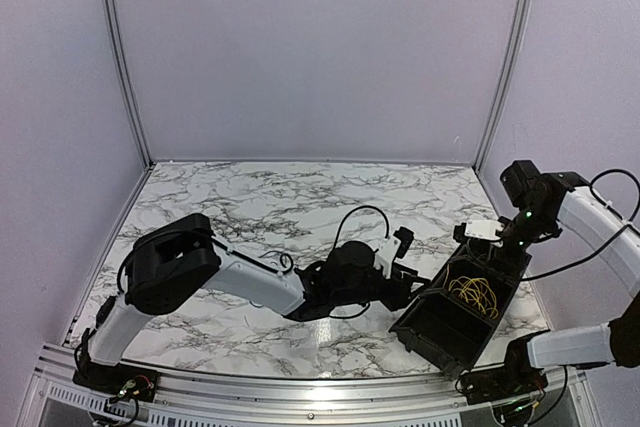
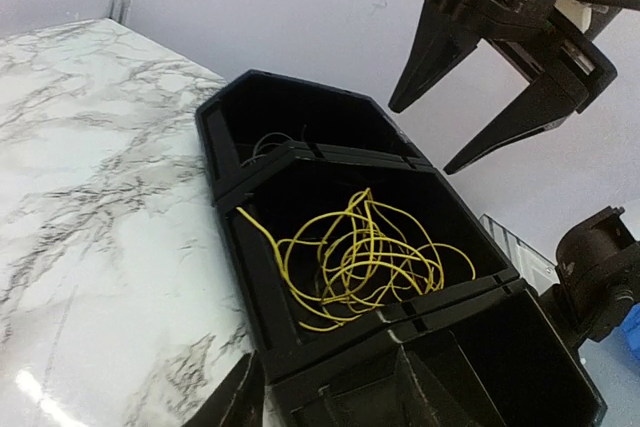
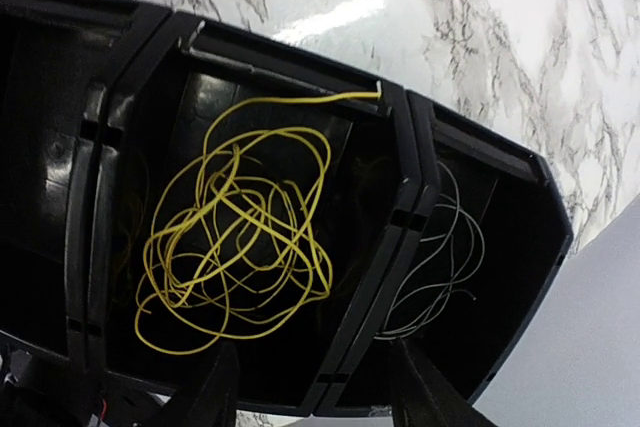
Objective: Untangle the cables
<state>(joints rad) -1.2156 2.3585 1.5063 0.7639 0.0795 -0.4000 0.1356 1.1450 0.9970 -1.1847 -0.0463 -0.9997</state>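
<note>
Jaws apart on both arms: right gripper [image 2: 424, 137] hung over the tray [image 1: 425, 335], nothing held; left gripper [image 1: 405, 282] sat low at the tray's edge, empty too. Yellow cable [image 3: 232, 242] lay as a loose tangle in the middle compartment, thin grey cable [image 3: 440, 267] in the end compartment beside it. Tray stood at the right of the marble desk [image 1: 250, 207].

- You get soft, even overhead light; a bright glare streak lies on the white marble-patterned tabletop [image 3: 340, 15].
- The black plastic divided tray [image 3: 400, 227] loses detail in shadow.
- The thin yellow looping cables [image 3: 235, 237] look sharp.
</note>
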